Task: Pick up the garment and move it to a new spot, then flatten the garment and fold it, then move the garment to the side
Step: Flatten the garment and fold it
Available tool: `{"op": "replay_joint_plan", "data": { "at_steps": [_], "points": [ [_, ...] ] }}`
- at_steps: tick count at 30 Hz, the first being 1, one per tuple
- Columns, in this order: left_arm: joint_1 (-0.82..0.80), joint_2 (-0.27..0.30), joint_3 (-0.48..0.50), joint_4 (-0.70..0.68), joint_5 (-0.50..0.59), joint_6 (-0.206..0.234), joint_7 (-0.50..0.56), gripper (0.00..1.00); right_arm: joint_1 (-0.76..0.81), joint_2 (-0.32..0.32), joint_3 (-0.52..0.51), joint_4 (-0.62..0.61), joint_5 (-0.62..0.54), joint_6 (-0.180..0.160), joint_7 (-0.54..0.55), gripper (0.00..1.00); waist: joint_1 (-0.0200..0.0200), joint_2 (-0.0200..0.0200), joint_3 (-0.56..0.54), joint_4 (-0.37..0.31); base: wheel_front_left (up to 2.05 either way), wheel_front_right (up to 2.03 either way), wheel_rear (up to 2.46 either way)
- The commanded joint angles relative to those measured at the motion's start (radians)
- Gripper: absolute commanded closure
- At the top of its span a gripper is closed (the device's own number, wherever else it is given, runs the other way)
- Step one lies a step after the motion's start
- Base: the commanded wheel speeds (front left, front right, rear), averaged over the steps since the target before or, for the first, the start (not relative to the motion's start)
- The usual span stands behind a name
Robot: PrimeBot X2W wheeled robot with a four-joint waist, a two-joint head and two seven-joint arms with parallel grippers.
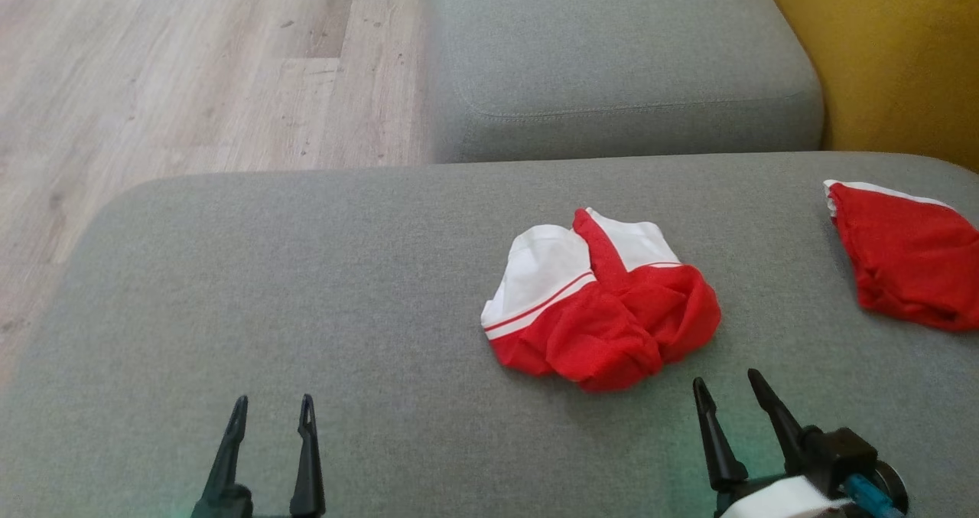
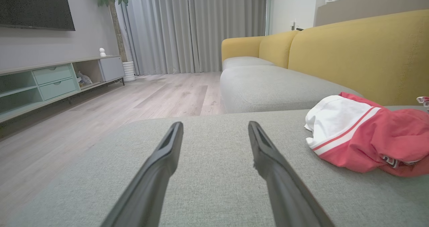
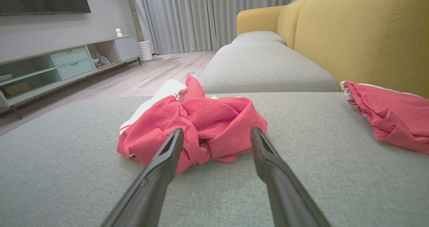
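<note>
Though bunched, garment (image 1: 604, 304) well inside cushion (image 1: 306, 273)

The left gripper (image 1: 274, 400) and right gripper (image 1: 725, 378) are each made up of two long, dark fingers (image 2: 161, 166), tapered to slim tips, with a shallow groove set near the end. Behind the right one, a black block (image 1: 840, 451), a white casing (image 1: 780, 499) and a blue fitting (image 1: 868, 493) are seen.

The head view holds two red-and-white garments: one garment (image 1: 600, 304) right of centre and a second garment (image 1: 906, 258) at the right edge. Two two-fingered grippers stand along the bottom edge, the left gripper (image 1: 274, 399) and the right gripper (image 1: 725, 378). There are two grey cushions, the near cushion (image 1: 306, 288) across the middle and the far cushion (image 1: 612, 51) at the top.
</note>
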Motion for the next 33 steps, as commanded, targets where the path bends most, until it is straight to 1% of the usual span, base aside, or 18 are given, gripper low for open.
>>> {"op": "replay_joint_plan", "data": {
  "at_steps": [1,9,18,23,25,30,33],
  "points": [
    [-0.039,-0.006,0.04,-0.027,0.007,-0.005,-0.009,0.0,-0.028,-0.005,0.026,-0.033,0.01,-0.001,-0.004,0.0,0.0,-0.0001,-0.001,-0.003,0.0,0.0,0.0],
    [-0.039,-0.008,0.05,-0.01,0.005,-0.009,-0.009,0.0,-0.032,-0.005,0.042,-0.032,0.018,-0.001,-0.004,0.0,0.0,-0.0001,-0.002,-0.017,0.0,0.0,0.0],
    [-0.058,-0.009,0.037,0.02,-0.001,-0.008,-0.009,0.0,-0.052,-0.005,0.06,-0.031,0.014,-0.001,-0.004,0.0,0.0,-0.0001,0.022,-0.046,0.0,0.0,0.0],
    [-0.079,-0.01,0.009,0.049,-0.012,-0.023,-0.01,0.0,-0.072,-0.005,0.093,-0.033,0.008,-0.001,-0.004,0.0,0.0,-0.0001,0.046,-0.097,0.0,0.0,0.0],
    [-0.103,-0.01,-0.012,0.074,-0.001,-0.031,-0.01,0.0,-0.081,-0.005,0.113,-0.035,0.006,-0.001,-0.004,0.0,0.0,-0.0001,0.06,-0.12,0.0,0.0,0.0],
    [-0.196,-0.01,-0.064,0.147,-0.024,-0.04,-0.01,0.0,-0.104,-0.005,0.137,-0.039,0.01,-0.001,-0.004,0.0,0.0,-0.0001,0.104,-0.185,0.0,0.0,0.0],
    [-0.267,-0.01,-0.108,0.196,-0.033,-0.058,-0.01,0.0,-0.117,-0.005,0.147,-0.043,0.009,-0.001,-0.004,0.0,0.0,-0.0001,0.136,-0.22,0.0,0.0,0.0]
  ]
}}
